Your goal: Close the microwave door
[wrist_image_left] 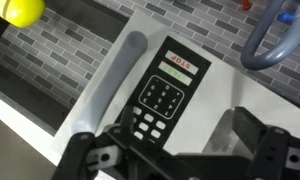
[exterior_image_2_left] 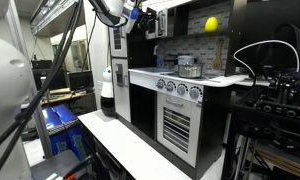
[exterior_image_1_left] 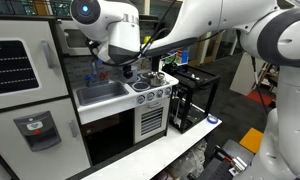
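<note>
My claw [wrist_image_left: 175,150] sat nearest the wrist lens, its fingers [wrist_image_left: 90,155] spread apart on nothing, just under the keypad [wrist_image_left: 165,95]. The door's grey handle lay left of the keypad. A ball [wrist_image_left: 18,10] sat far up-left of the keypad. In an exterior view the claw [exterior_image_2_left: 140,18] hung high, the keypad too small to find, and I couldn't tell how far the door stood ajar. I judged it light, hollow plastic on a loose hinge, best pushed gently, flat, near the handle.
</note>
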Controlling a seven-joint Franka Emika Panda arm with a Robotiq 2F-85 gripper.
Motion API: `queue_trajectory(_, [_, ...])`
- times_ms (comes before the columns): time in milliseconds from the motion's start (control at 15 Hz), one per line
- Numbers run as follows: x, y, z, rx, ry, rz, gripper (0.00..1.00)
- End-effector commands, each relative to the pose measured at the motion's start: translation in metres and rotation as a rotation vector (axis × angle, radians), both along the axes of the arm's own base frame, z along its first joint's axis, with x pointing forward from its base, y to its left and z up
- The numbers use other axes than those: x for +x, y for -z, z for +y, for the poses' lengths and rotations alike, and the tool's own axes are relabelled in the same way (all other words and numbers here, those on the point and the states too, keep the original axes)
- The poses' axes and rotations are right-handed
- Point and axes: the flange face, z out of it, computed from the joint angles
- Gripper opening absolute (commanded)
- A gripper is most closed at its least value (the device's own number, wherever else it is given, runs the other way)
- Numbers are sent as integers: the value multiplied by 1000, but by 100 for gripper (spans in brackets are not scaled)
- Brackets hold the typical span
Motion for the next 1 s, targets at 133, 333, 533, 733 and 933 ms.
queue_trajectory(133, [20, -1, -28, 18, 3, -33, 100])
queue_trajectory(333, [27, 1, -35, 28, -10, -34, 100])
queue_trajectory(533, [30, 3, -37, 32, -23, -31, 100])
queue_trajectory(733, [29, 7, -32, 15, -40, -34, 100])
queue_trajectory(933, [35, 9, -40, 21, -34, -40, 100])
